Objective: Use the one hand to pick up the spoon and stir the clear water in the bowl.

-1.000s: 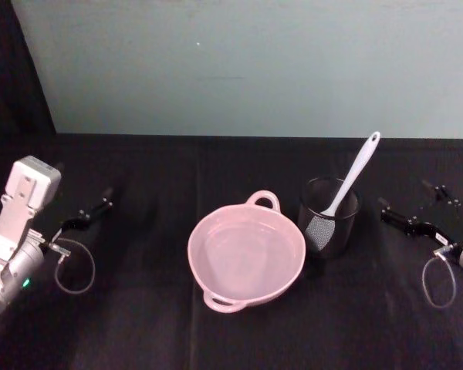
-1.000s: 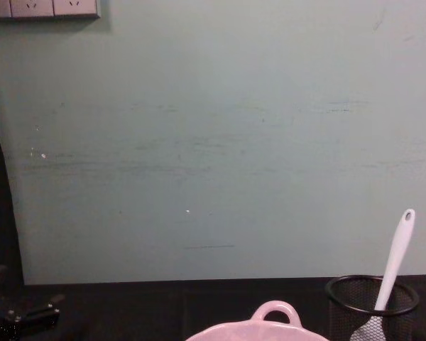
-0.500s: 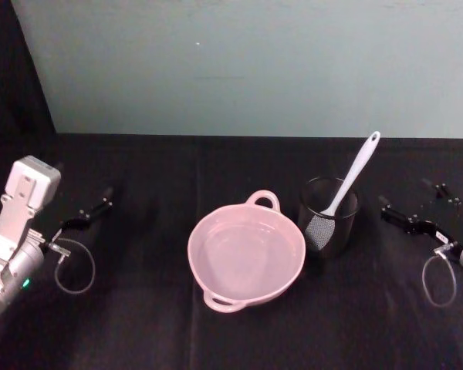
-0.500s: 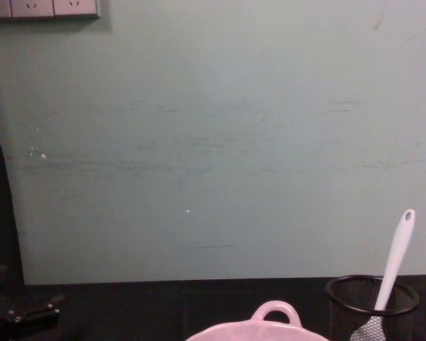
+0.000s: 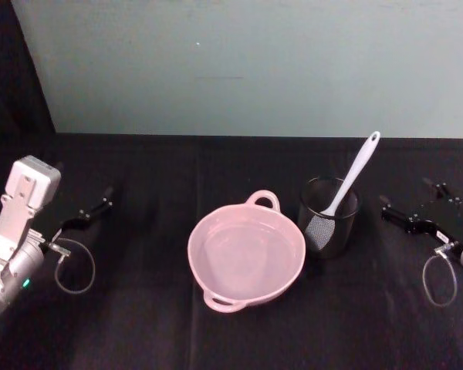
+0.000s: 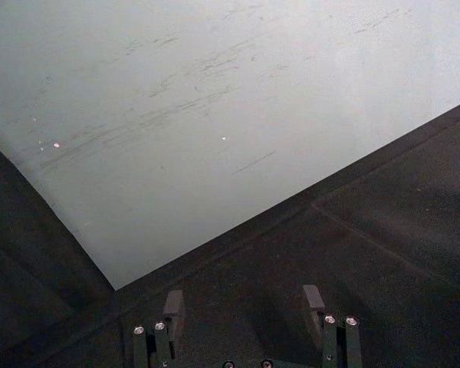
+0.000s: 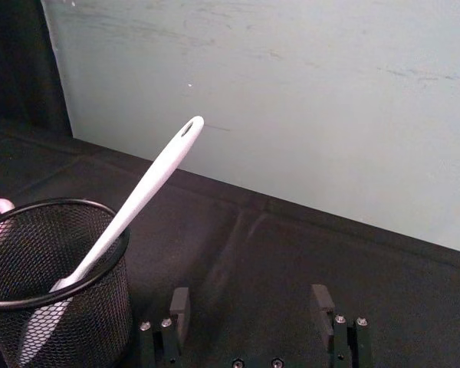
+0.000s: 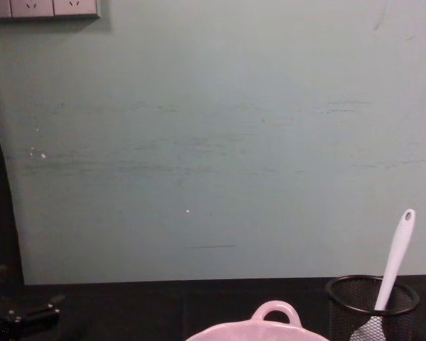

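Spoon (image 5: 347, 182) in mesh cup (image 5: 329, 217), just right of bowl (image 5: 246, 254) (grippers flank, L/R)
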You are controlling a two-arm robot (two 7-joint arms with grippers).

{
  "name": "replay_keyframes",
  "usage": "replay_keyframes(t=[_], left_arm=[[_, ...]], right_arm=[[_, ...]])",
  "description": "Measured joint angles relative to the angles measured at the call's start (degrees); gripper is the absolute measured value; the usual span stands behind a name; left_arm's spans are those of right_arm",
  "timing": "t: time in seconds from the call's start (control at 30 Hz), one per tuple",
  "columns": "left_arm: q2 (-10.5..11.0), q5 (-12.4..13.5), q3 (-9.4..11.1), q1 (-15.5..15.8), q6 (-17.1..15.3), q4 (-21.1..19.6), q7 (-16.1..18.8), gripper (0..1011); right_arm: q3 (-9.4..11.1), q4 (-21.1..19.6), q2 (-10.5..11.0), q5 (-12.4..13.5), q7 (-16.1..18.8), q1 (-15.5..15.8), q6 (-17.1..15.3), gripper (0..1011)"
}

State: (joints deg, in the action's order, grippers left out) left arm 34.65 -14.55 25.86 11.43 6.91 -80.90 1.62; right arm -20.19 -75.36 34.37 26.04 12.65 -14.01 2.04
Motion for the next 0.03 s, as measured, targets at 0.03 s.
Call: replay_keyframes(t=[0.03], left_arm=[[0.0,0.0,0.0,0.0,0.0,0.0,0.0,1005]], right_arm=[[0.0,0.0,0.0,0.01,0.0,0.0,0.0,1002]])
